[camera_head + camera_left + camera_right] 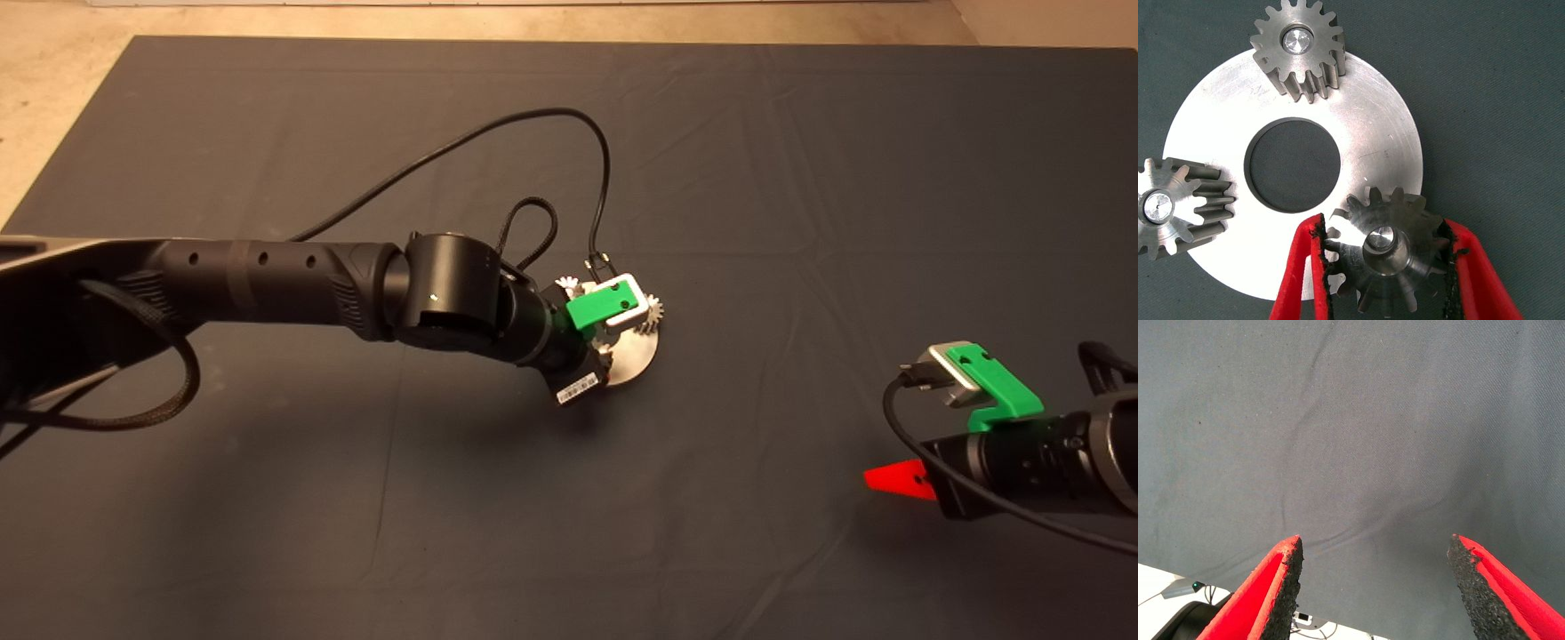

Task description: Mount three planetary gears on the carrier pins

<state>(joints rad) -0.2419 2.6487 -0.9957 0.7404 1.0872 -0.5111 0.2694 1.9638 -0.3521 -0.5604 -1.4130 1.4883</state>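
The flat silver disc [1378, 133] lies on the dark mat and also shows in the head view [637, 360] near the middle. Two planetary gears [1298, 57] [1175, 210] sit on carrier pins, whose bright tops [1297, 40] show in their centre holes. My left gripper [1386, 267] is shut on the third gear [1391, 257]. Its red fingers [1295, 280] press the teeth from both sides. This gear sits over the third pin [1381, 239]. My right gripper [1375, 543] is open and empty, parked at the lower right [898, 480].
The left arm's black cable [596, 133] loops above the disc. The left arm's green wrist mount [605, 304] covers part of the disc in the head view. The mat [800, 178] has light wrinkles; tan floor [53, 89] lies beyond its far and left edges.
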